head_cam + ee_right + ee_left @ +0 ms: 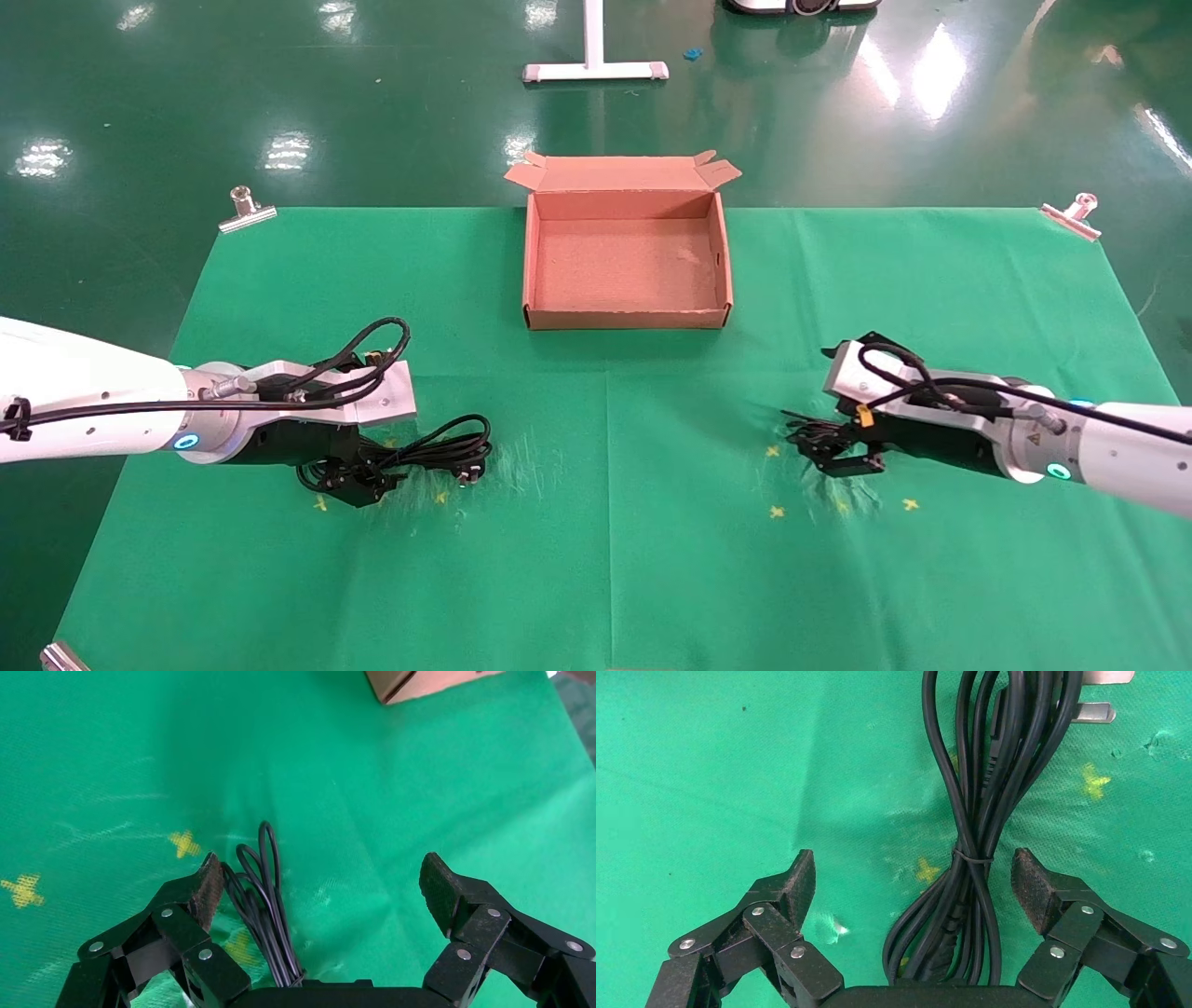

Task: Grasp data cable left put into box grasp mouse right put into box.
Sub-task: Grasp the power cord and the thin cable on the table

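The green cloth [596, 522] covers the table, and the box [626, 321] sits open and empty at its far middle, well apart from both arms. The left gripper [912, 881] is low over the cable [972, 832], on the robot's left side of the cloth; its jaws are spread wide with the bundle between them, nearer one pad than the other, and nothing is clamped yet. That offset is the first risk: closing from here could catch only some strands, so the loop might sag or slip out on the way to the box, and the pronged plug [1091, 712] at the far end could swing and snag the box rim. The right gripper [320, 888] is likewise spread open, low on the robot's right side, with only a thin black cord [267, 896] showing between its pads. The mouse body is hidden under the gripper in every view, so I cannot tell exactly where it lies. Closing there may pinch the cord alone, leaving the mouse dangling or dragged.
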Robot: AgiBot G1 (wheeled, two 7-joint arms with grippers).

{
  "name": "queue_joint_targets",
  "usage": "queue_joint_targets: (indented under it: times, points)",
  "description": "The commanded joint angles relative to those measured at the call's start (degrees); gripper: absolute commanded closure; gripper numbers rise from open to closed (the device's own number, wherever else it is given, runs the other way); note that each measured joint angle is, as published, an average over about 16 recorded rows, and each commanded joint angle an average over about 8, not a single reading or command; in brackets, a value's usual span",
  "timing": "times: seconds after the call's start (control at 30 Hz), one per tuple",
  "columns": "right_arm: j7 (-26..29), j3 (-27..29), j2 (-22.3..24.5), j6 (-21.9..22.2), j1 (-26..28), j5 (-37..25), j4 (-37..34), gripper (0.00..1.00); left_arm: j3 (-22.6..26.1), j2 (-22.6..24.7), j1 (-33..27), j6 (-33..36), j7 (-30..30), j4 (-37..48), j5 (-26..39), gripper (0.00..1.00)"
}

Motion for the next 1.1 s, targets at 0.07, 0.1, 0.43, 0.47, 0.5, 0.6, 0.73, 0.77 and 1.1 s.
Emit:
queue_joint_targets:
  times: [0.07,0.1,0.43,0.47,0.5,0.6,0.73,0.77,1.1]
  points:
    - [0.95,-0.15,-0.15,-0.26,0.70,-0.43,-0.79,0.00,0.00,0.00,0.00,0.00,0.00,0.00,0.00,0.00]
    - [1.10,-0.08,0.01,-0.50,0.77,-0.26,-0.75,0.00,0.00,0.00,0.00,0.00,0.00,0.00,0.00,0.00]
    - [2.13,0.44,1.64,-1.64,0.19,0.85,-0.62,0.00,0.00,0.00,0.00,0.00,0.00,0.00,0.00,0.00]
    - [2.23,0.45,1.66,-1.55,0.14,0.81,-0.75,0.00,0.00,0.00,0.00,0.00,0.00,0.00,0.00,0.00]
    - [2.35,0.47,1.65,-1.44,0.11,0.77,-0.90,0.00,0.00,0.00,0.00,0.00,0.00,0.00,0.00,0.05]
    - [2.61,0.52,1.59,-1.09,0.12,0.61,-1.24,0.00,0.00,0.00,0.00,0.00,0.00,0.00,0.00,0.43]
    - [2.99,0.69,1.46,-0.58,0.18,0.55,-1.62,0.35,-0.01,-0.01,0.01,-0.01,0.00,0.01,-0.02,0.93]
    - [3.03,0.71,1.44,-0.54,0.19,0.55,-1.67,0.47,-0.01,-0.01,0.01,-0.01,0.00,0.01,-0.03,1.00]
    - [2.98,0.75,1.41,-0.46,0.17,0.60,-1.67,1.00,-0.01,-0.02,0.02,-0.01,0.01,0.01,-0.03,1.00]
